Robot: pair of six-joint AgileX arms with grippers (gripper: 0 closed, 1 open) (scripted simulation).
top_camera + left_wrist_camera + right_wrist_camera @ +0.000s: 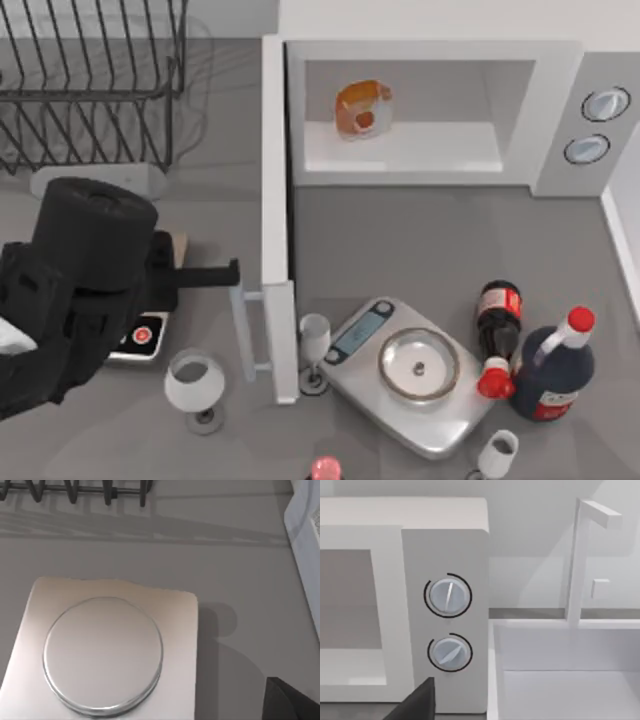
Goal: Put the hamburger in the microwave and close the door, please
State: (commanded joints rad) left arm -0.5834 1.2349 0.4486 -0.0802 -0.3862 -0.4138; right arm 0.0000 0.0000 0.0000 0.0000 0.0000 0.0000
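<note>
We see the hamburger (362, 110) sitting tilted on the pale floor inside the microwave (430, 60), toward its left. The door (277, 230) stands swung wide open, edge-on toward us, its white bar handle (243, 335) facing left.

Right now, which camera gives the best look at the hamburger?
The top view: the hamburger sits inside the open microwave, in full sight. The right wrist view catches the microwave's dial panel and part of its opening, not the bun. The left wrist view looks at a silver scale.
</note>
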